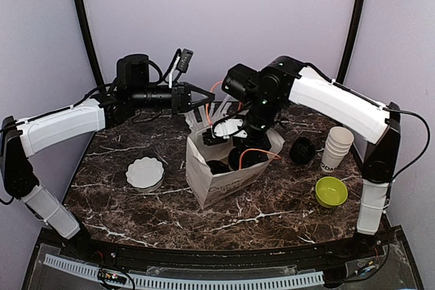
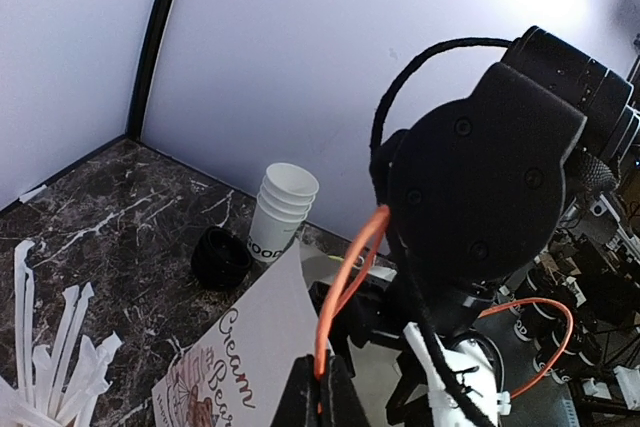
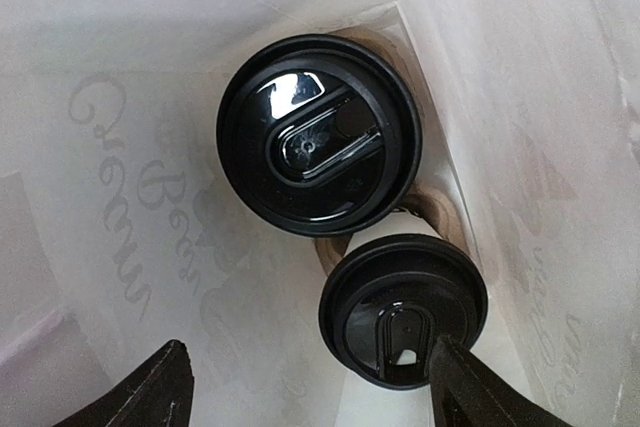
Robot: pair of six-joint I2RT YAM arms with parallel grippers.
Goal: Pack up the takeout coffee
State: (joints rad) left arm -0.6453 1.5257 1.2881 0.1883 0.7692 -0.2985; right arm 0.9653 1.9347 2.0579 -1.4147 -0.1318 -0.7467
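Observation:
Two takeout coffee cups with black lids (image 3: 318, 134) (image 3: 403, 309) stand inside the white paper bag (image 1: 224, 181), on a brown cardboard holder (image 3: 440, 215). In the top view their lids (image 1: 219, 166) show through the bag's mouth. My right gripper (image 3: 305, 399) hangs open inside the bag above the cups, its right fingertip (image 3: 480, 392) over the edge of the nearer lid. At the bag's far rim, my left gripper (image 2: 322, 392) is shut on the bag's orange handle (image 2: 345, 277). In the top view the left gripper (image 1: 204, 100) is above the bag's back left corner.
A stack of lidless white cups (image 1: 336, 147) and a stack of black lids (image 1: 302, 149) stand to the right of the bag. A green bowl (image 1: 331, 191) lies at the front right. A white scalloped dish (image 1: 145, 172) lies to the left. Wrapped straws (image 2: 50, 367) stand behind the bag.

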